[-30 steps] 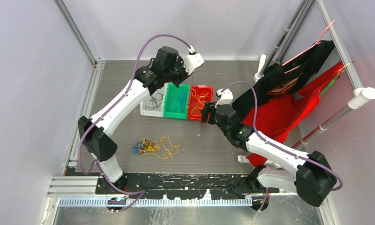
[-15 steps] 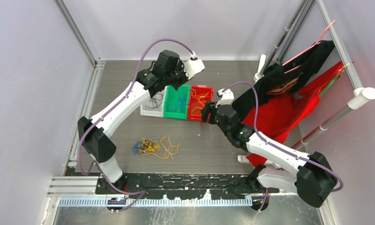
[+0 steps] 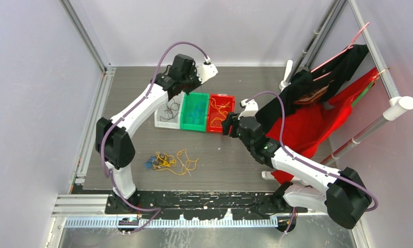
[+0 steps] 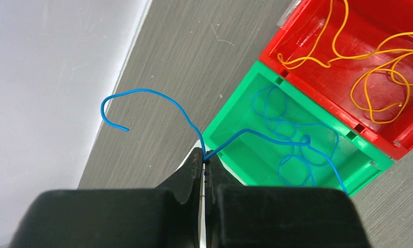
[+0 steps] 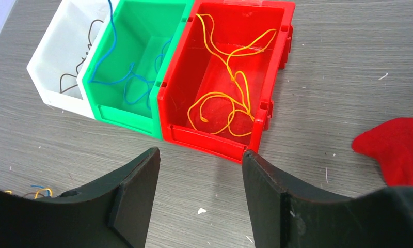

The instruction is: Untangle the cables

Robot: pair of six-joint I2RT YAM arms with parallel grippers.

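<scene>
A loose tangle of yellow, blue and dark cables [image 3: 168, 161] lies on the grey table in front of the bins. My left gripper [image 4: 204, 156] is shut on a thin blue cable [image 4: 142, 90]. It holds that cable over the far left corner of the green bin [image 4: 230, 106], and the cable's other end trails down into the bin. In the top view the left gripper [image 3: 188, 93] hangs by the bins' back edge. My right gripper [image 5: 200, 155] stands open and holds nothing. It is well above the table at the right-hand end of the red bin [image 5: 204, 139].
Three bins stand side by side: a white bin [image 5: 52, 95] with a dark cable, the green bin [image 3: 193, 127] with blue cables, the red bin [image 3: 221, 97] with yellow cables. Red and black cloth [image 3: 318, 119] hangs from a rack at the right.
The left arm has swung, carrying its wrist slightly left along the back of the bins with the blue cable still held. The right arm has stayed put.
</scene>
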